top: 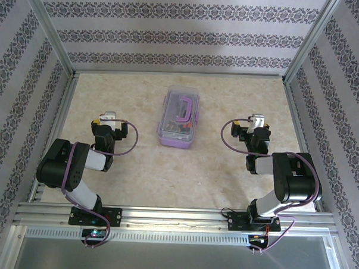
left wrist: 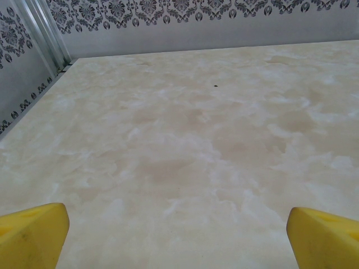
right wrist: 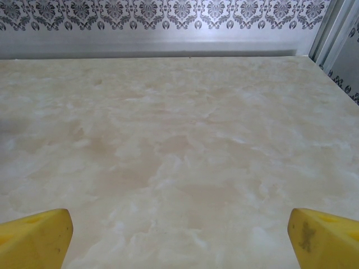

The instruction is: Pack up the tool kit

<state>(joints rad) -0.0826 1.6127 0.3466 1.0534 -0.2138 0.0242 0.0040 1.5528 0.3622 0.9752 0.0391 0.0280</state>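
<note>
Overhead shows the box point(top: 178, 118); wrists, marbled tabletop point(left wrist: 185, 140)

Top camera high at near edge, looking down; wrist cameras low over shared tabletop point(left wrist: 185, 140), facing far wall point(right wrist: 168, 33).

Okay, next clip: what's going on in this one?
Nothing is being handled at this moment. The purple tool kit box sits mid-table between the two arms. Its clear lid appears closed, the handle lies on top, and some tools are visible through the lid. The left gripper and right gripper are both open, held low over bare table on either side of the box, touching nothing.
</note>
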